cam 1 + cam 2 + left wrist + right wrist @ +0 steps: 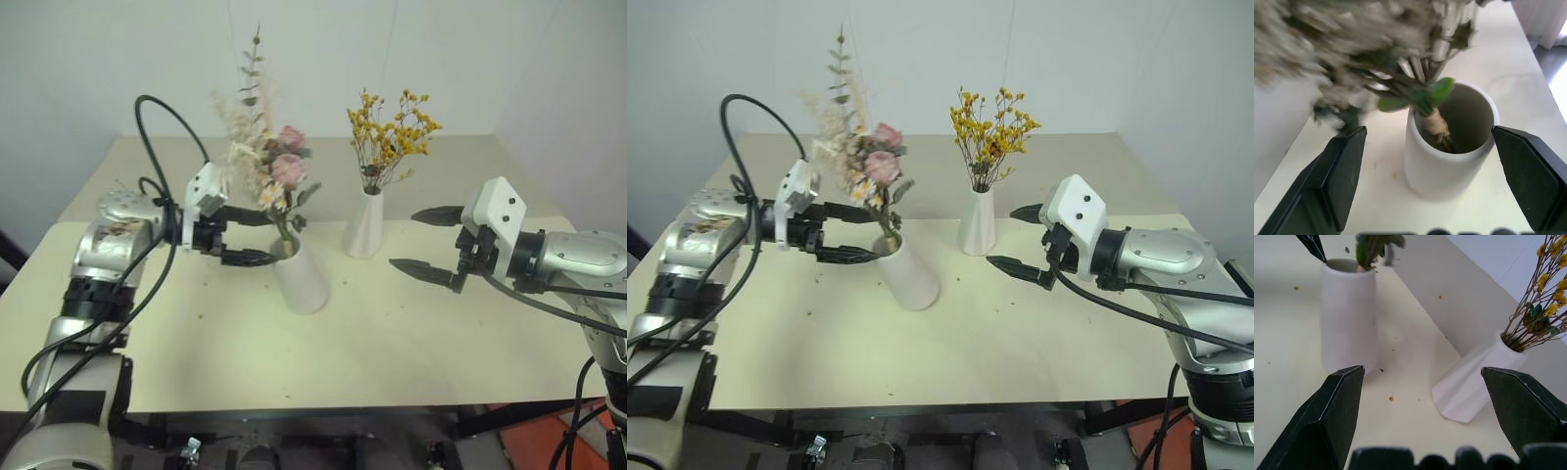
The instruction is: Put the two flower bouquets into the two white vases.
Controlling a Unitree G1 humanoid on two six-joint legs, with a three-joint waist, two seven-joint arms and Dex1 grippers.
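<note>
The fuller bouquet (276, 162) of pink roses, cream sprigs and green leaves stands in the short wide white vase (304, 281) near the table's middle, its twine-bound stems (1436, 123) leaning on the rim. My left gripper (257, 238) is open just left of this vase's mouth, its fingers (1339, 176) apart from the stems. The sparse yellow bouquet (392, 132) stands in the slimmer white vase (365, 227) behind and to the right. My right gripper (405, 238) hangs open to the right of both vases, holding nothing.
The cream table (411, 343) has a white wall close behind it and its front edge near me. Small flower crumbs (1391, 398) lie scattered around the vases. A black cable (157, 108) loops up over my left arm.
</note>
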